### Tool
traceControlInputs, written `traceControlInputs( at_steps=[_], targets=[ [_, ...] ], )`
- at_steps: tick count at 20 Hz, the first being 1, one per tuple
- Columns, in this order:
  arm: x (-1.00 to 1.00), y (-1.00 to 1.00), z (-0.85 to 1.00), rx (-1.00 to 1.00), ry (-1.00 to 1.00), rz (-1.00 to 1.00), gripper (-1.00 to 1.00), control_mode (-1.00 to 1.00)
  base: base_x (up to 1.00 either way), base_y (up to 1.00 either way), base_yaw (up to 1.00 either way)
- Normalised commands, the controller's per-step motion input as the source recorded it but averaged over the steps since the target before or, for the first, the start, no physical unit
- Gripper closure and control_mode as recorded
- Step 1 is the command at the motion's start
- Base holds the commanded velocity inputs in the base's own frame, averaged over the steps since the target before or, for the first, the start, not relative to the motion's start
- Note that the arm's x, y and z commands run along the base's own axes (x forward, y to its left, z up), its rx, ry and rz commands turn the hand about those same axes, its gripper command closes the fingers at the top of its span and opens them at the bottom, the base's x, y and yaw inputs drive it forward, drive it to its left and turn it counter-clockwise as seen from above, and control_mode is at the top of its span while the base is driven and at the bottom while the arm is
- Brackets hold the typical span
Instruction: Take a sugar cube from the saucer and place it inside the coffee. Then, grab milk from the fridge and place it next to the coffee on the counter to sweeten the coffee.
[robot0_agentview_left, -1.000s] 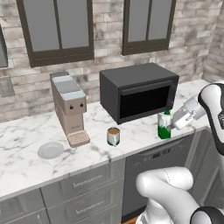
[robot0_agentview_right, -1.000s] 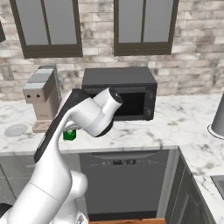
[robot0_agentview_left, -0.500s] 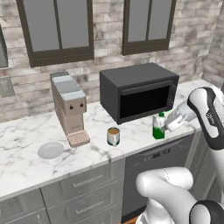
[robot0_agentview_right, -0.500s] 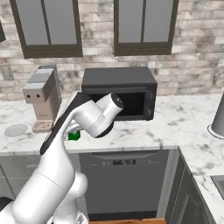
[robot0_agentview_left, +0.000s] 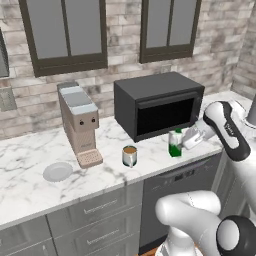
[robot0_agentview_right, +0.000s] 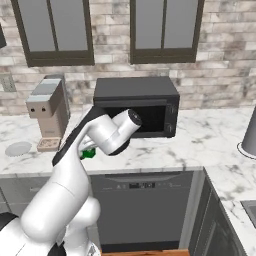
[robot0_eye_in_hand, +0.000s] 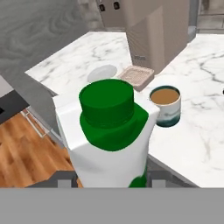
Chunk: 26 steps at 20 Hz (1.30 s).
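Over the marble counter (robot0_agentview_left: 30, 195) beneath brick wall and windows, the claw (robot0_agentview_left: 186, 141) stays clamped on the milk (robot0_agentview_left: 175, 143).

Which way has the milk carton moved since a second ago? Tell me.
Yes. In the left base view the milk carton has shifted left along the counter, from near the microwave's right corner toward the coffee mug.

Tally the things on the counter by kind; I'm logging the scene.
Coffee machine: 1
Microwave: 1
Saucer: 1
Mug: 1
Milk: 1
Grey cylinder: 1
Total: 6
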Motion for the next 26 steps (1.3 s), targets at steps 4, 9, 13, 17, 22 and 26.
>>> traceControlInputs(
  at_steps=[4, 9, 13, 17, 22, 26],
  targets=[
    [0.29, 0.0, -0.29, 0.0, 0.0, 0.0, 1.0, -1.0, 0.0, 0.0, 0.0],
    [0.12, 0.02, -0.27, 0.0, 0.0, 0.0, 1.0, -1.0, 0.0, 0.0, 0.0],
    [0.14, 0.14, -0.21, 0.0, 0.0, 0.0, 1.0, -1.0, 0.0, 0.0, 0.0],
    [0.24, 0.3, -0.27, 0.0, 0.0, -0.03, 1.0, -1.0, 0.0, 0.0, 0.0],
    [0.35, 0.22, -0.26, 0.0, 0.0, -0.05, 1.0, -1.0, 0.0, 0.0, 0.0],
    [0.37, 0.08, -0.24, 0.0, 0.0, -0.05, 1.0, -1.0, 0.0, 0.0, 0.0]
  ],
)
